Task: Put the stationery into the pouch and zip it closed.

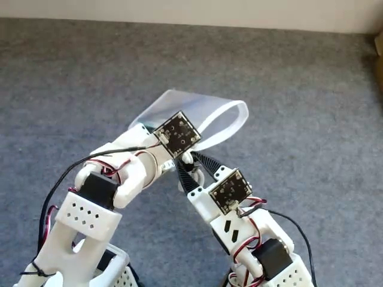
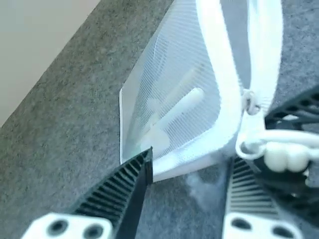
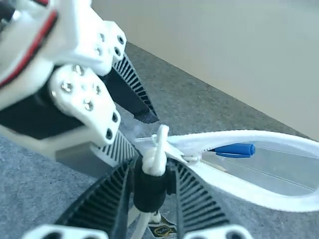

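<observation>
Two white robot arms meet over one translucent mesh pouch (image 1: 185,107), which lies on a grey, carpet-like bench (image 1: 311,89). A pale wall (image 1: 179,9) runs along the far edge. The pouch sits near the middle of the bench, just beyond the arms. Its mouth gapes, so the white zip (image 1: 239,116) bows out in a wide loop on the side away from the left arm.

The right gripper (image 3: 152,172) is at the near end of the zip. Its two black ribbed jaws are pressed together on the single zip pull (image 3: 155,152), a white knobbed toggle on a short cord (the small metal slider (image 3: 191,158) sits just past it, where the two sides of the zip meet).

The left gripper (image 2: 189,169) hangs right beside the right one, over the pouch's near corner. Its two jaws are spread wide and grip nothing. One jaw tip is at the pouch's edge, but whether it touches cannot be told.

Inside the pouch, one item with a blue cap (image 3: 232,149) lies close to the open mouth. Through the mesh, the left wrist view shows pale sticks (image 2: 182,104), probably two, though the weave blurs them.
</observation>
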`<act>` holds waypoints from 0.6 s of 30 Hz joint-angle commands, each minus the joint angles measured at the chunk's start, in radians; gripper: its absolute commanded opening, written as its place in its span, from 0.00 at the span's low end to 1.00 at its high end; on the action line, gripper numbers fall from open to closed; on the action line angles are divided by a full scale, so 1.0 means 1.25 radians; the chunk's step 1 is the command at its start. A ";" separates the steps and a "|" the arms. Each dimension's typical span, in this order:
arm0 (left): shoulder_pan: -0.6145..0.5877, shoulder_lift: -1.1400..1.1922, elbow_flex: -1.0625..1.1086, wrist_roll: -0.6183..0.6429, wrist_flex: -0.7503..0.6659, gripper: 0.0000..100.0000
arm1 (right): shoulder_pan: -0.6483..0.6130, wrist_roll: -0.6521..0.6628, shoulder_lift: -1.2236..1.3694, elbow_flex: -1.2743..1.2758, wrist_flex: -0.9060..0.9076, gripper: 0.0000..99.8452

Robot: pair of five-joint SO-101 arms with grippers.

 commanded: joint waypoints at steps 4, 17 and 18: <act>0.069 -0.019 0.045 0.016 -0.122 0.17 | 0.003 0.005 -0.009 -0.023 0.002 0.00; 0.071 -0.019 0.115 0.015 -0.221 0.01 | 0.084 -0.016 -0.008 -0.023 -0.044 0.00; 0.071 -0.019 0.115 0.015 -0.221 0.01 | 0.102 -0.048 -0.002 -0.023 -0.062 0.00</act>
